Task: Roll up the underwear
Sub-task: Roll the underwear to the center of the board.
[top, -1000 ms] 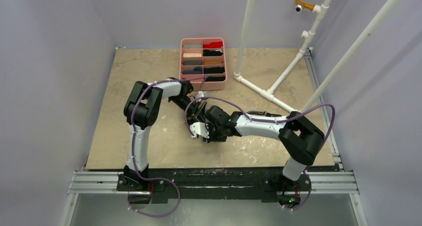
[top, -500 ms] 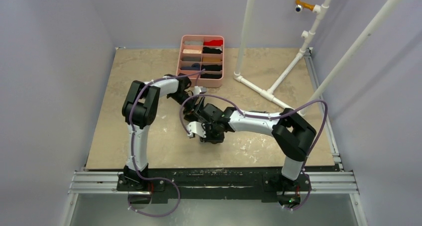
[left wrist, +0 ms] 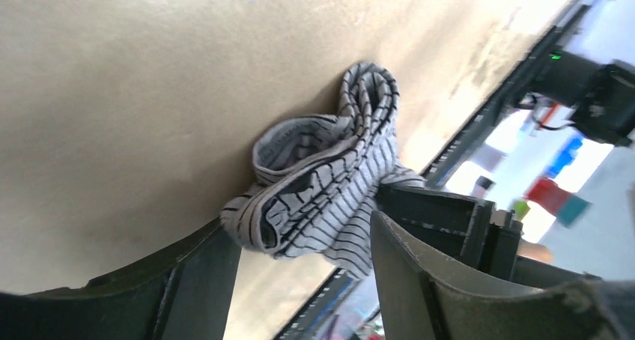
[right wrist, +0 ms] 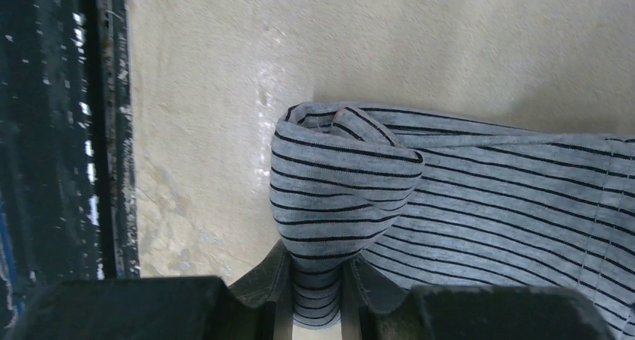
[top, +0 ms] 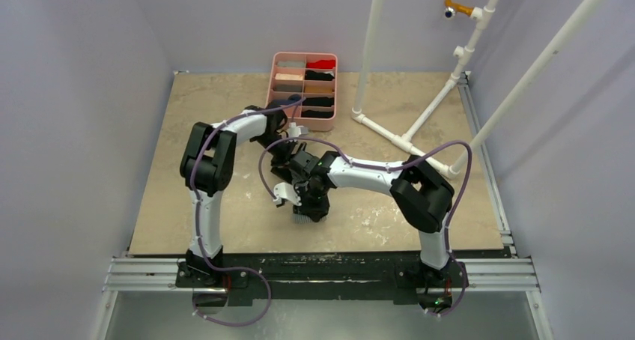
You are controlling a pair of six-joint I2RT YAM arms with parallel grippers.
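We've got the right gripper (right wrist: 317, 299) nipping a fold of the grey striped underwear (right wrist: 479, 198), half-rolled on the table (top: 187, 130) mid-front, left gripper (left wrist: 303, 257) spread wide at the roll w/o clamping, so imo any tug from the right prob uncoils it.

A pink divided tray (top: 273, 82) is sitting at the far side of the beige worktop (top: 187, 130), holding folded cloths. White pipes (top: 389, 135) are standing beside it.
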